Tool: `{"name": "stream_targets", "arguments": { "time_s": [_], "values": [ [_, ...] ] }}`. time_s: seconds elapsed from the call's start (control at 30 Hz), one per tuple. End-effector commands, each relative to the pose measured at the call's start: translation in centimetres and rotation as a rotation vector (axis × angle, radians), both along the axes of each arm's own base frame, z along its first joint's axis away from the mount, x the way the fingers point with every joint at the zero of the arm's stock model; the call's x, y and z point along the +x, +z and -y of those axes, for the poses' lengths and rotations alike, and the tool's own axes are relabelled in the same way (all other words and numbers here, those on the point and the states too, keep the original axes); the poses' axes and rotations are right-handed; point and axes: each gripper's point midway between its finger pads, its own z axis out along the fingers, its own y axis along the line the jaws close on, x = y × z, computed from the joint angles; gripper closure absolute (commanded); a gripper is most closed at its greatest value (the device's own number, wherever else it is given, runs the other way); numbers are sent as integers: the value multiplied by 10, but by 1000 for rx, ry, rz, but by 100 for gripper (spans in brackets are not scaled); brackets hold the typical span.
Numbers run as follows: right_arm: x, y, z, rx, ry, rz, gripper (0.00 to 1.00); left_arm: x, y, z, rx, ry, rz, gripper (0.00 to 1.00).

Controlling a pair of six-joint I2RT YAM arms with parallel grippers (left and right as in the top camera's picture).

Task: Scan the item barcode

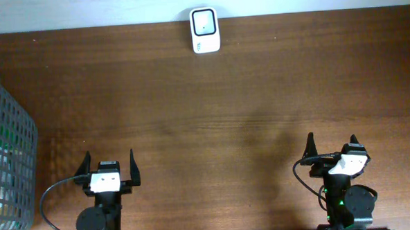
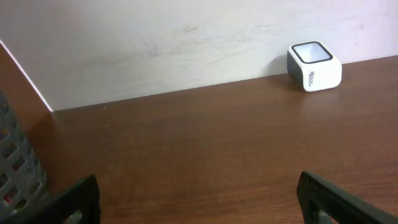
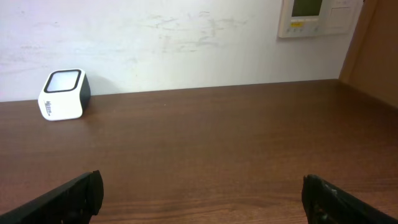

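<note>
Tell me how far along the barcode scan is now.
Nothing looks done yet. In hand: nothing; the left gripper and right gripper sit open and empty at the near edge of the brown wooden table. Left: fetch an item, likely from the grey mesh basket at the left, and show its barcode to the white box-shaped scanner by the far wall.

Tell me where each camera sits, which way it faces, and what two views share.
Overhead: above the table, looking straight down; both arms at the near edge, left gripper and right gripper open; grey basket on the left.
Left wrist: low over the table, facing the back wall; its fingers at the bottom corners.
Right wrist: equally low, facing that wall; its fingers at the bottom, wall panel top right.
Shared: all three see the white scanner by the wall.
</note>
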Motion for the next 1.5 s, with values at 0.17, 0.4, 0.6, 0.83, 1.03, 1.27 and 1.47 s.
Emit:
{"name": "stream_targets", "arguments": {
  "time_s": [0.17,0.4,0.6,0.83,1.03,1.27,1.47],
  "values": [
    [0,-1,1,-4,-5,3,1,0,1,-2,17,10,5,1],
    [0,-1,1,-4,-5,2,2,0,2,-2,17,10,8,1],
    [0,-1,1,-4,-5,2,2,-1,11,-1,-3,11,29,1],
    [0,-1,1,-4,-5,2,2,-2,20,-1,-53,11,46,1],
    [0,-1,1,-4,-5,2,2,-3,106,7,-65,-31,6,1],
    [0,-1,1,-4,-5,2,2,52,224,17,-135,-99,-441,1],
    [0,-1,1,-4,-5,3,1,94,217,-52,-285,249,-510,7]
  ]
}}
